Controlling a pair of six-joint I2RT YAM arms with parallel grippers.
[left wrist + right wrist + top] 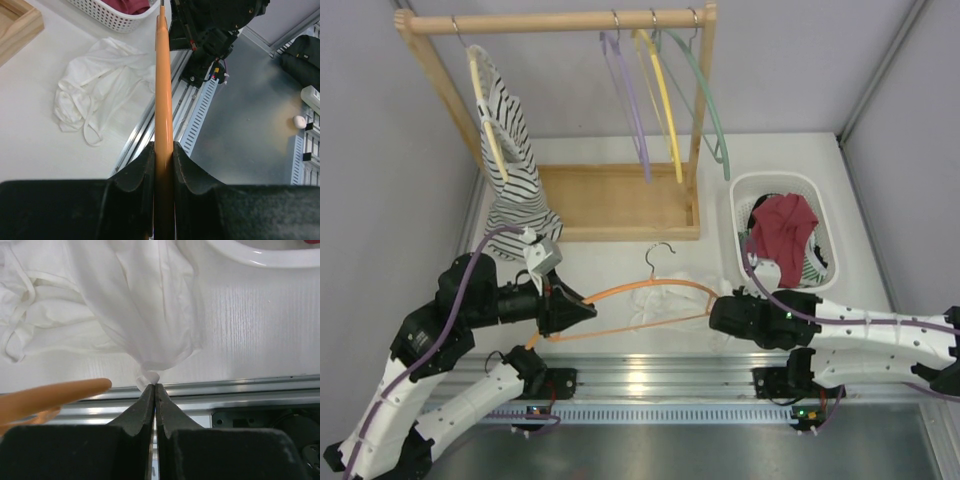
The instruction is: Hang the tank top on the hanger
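The orange hanger (640, 287) is held well above the table with its wire hook (660, 255) pointing away from the arms. My left gripper (582, 312) is shut on its left end; in the left wrist view the orange bar (163, 90) runs straight out from between the jaws of that gripper (163, 150). The white tank top (665, 300) lies crumpled under and behind the hanger's right half. My right gripper (718, 312) is shut on a small bunch of the top's edge (150, 376), pinched at the very tips of the gripper (154, 386). The hanger's right tip (55, 395) sits just left of it.
A wooden rack (550, 20) at the back carries a striped top (510, 160) and purple (630, 110), yellow (665, 110) and green (710, 110) hangers. A white basket (825, 205) at the right holds a dark red garment (785, 225). A metal rail (660, 375) runs along the near edge.
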